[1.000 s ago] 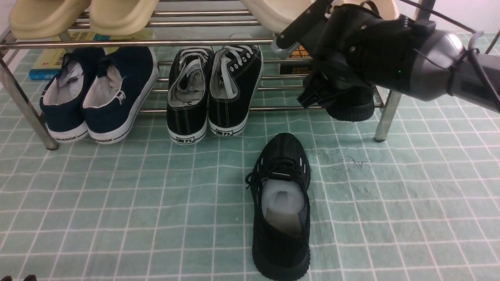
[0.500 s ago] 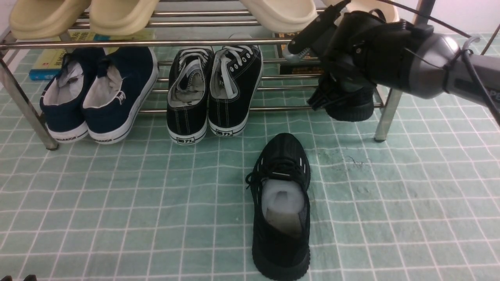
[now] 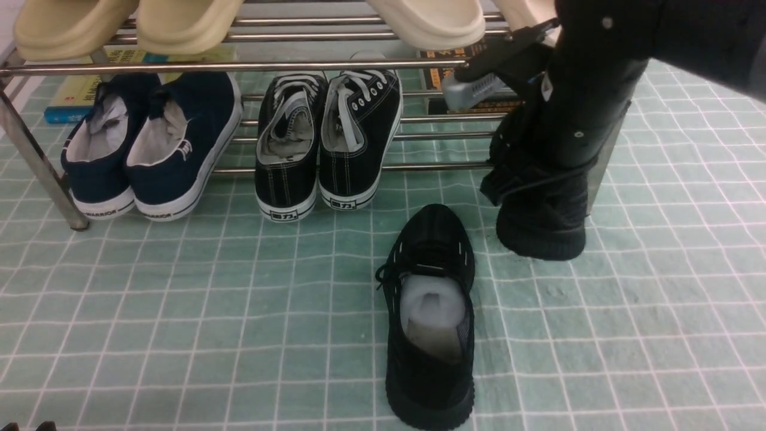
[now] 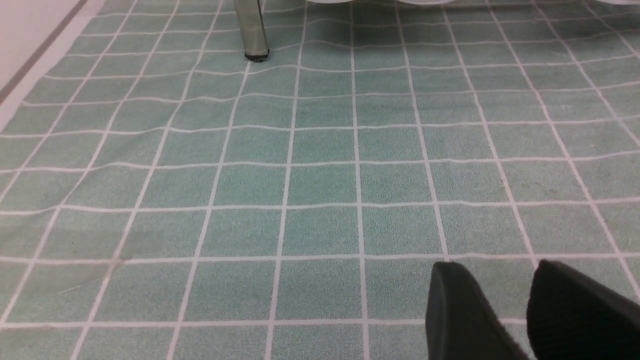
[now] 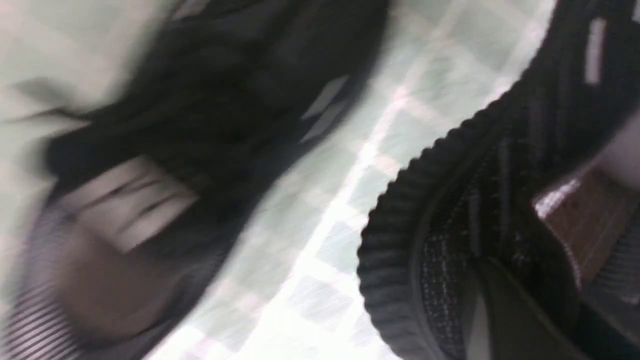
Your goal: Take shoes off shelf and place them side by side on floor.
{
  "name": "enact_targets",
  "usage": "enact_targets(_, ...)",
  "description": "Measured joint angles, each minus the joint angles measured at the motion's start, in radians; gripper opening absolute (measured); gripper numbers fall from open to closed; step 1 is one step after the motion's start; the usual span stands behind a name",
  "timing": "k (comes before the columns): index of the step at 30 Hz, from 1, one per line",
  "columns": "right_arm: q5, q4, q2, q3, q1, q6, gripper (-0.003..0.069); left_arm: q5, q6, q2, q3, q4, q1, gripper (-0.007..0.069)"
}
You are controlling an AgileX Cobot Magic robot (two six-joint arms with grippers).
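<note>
Since the last frame the right gripper (image 3: 507, 179) has swung off the shelf (image 3: 239, 66), fingers clamped on the second shoe (image 3: 544, 233). First shoe (image 3: 431, 317) lies on the floor (image 3: 179, 299) to its left, toe toward the shelf. Right arm is nearer.

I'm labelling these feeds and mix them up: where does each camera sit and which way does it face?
Front: between the arms, facing the shelf; shows the right gripper carrying the held shoe, near the floor shoe on the floor.
Left wrist: on the left arm, looking along bare floor toward a shelf post; open left gripper at the edge.
Right wrist: on the right arm, close over the held shoe, blurred; no arm part clear.
Shared: front and left wrist both show floor and shelf post.
</note>
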Motion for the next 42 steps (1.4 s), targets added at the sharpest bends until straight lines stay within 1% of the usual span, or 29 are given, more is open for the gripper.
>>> enact_targets(1,0.010,0.067,-0.013,0.001,0.000,-0.025,0.0067,0.000,0.000,0.000,0.000,0.000,0.000,0.0242)
enact_targets(2,0.011,0.082,-0.015,0.002,0.000,-0.033,0.0067,0.000,0.000,0.000,0.000,0.000,0.000,0.0242)
enact_targets(3,0.013,0.125,-0.018,0.012,0.001,-0.061,0.0067,0.000,0.000,0.000,0.000,0.000,0.000,0.0242)
enact_targets(5,0.012,0.155,-0.018,0.045,0.005,-0.081,0.0067,0.000,0.000,0.000,0.000,0.000,0.000,0.0242)
enact_targets(10,0.005,0.149,-0.018,0.140,0.015,-0.092,0.0067,0.000,0.000,0.000,0.000,0.000,0.000,0.0242)
enact_targets(18,-0.001,0.178,-0.018,0.284,0.018,-0.096,0.0067,0.000,0.000,0.000,0.000,0.000,0.000,0.0242)
enact_targets(31,-0.009,0.235,-0.018,0.294,0.018,-0.095,0.0067,0.000,0.000,0.000,0.000,0.000,0.000,0.0242)
enact_targets(36,-0.009,0.293,-0.018,0.294,0.018,-0.095,0.0069,0.000,0.000,0.000,0.000,0.000,0.000,0.0242)
enact_targets(37,-0.009,0.319,-0.018,0.294,0.018,-0.095,0.0079,0.000,0.000,0.000,0.000,0.000,0.000,0.0242)
enact_targets(39,-0.009,0.334,-0.018,0.294,0.018,-0.095,0.0090,0.000,0.000,0.000,0.000,0.000,0.000,0.0242)
enact_targets(41,-0.006,0.344,-0.018,0.294,0.018,-0.095,0.0147,0.000,0.000,0.000,0.000,0.000,0.000,0.0242)
enact_targets(42,-0.005,0.345,-0.018,0.294,0.018,-0.095,0.0153,0.000,0.000,0.000,0.000,0.000,0.000,0.0242)
